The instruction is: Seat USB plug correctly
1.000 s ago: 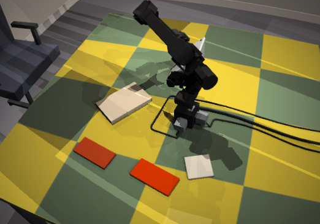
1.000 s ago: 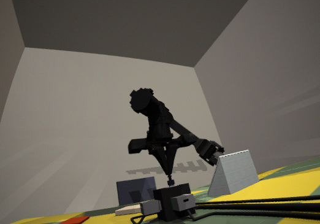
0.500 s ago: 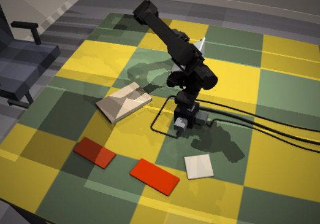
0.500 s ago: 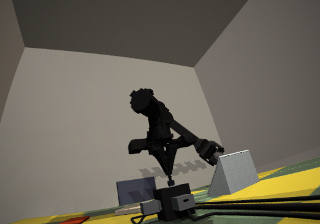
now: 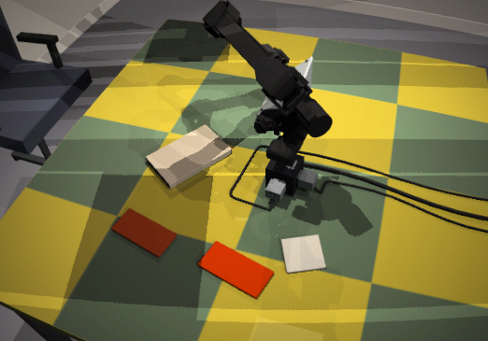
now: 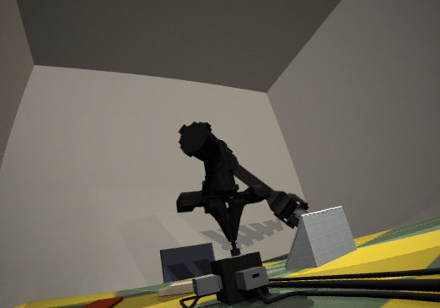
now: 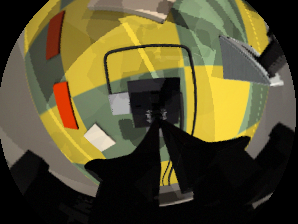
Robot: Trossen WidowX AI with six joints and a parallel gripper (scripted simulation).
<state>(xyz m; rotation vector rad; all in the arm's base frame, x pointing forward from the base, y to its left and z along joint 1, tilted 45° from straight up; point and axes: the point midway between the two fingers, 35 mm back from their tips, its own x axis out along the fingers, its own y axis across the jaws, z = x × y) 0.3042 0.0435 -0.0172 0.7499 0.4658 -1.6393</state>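
The black power cube (image 5: 290, 186) (image 6: 228, 283) (image 7: 142, 89) stands on the table. My gripper (image 6: 233, 244) (image 7: 158, 123) points down over the cube's top and is shut on the small dark USB plug (image 6: 235, 251). In the exterior view the plug is upright at the cube's top, with a thin light strip between its body and the top face. The socket opening and which way round the plug faces are hidden. In the top view the arm hides most of the fingertips.
Grey plugs (image 5: 276, 188) (image 6: 253, 278) (image 7: 119, 103) sit on the cube's sides, with black cables (image 5: 346, 158) around it. A grey wedge (image 6: 330, 240) (image 7: 241, 65), a beige block (image 5: 187, 154), two red slabs (image 5: 144, 233) (image 5: 236, 269) and a white tile (image 5: 303, 254) lie around.
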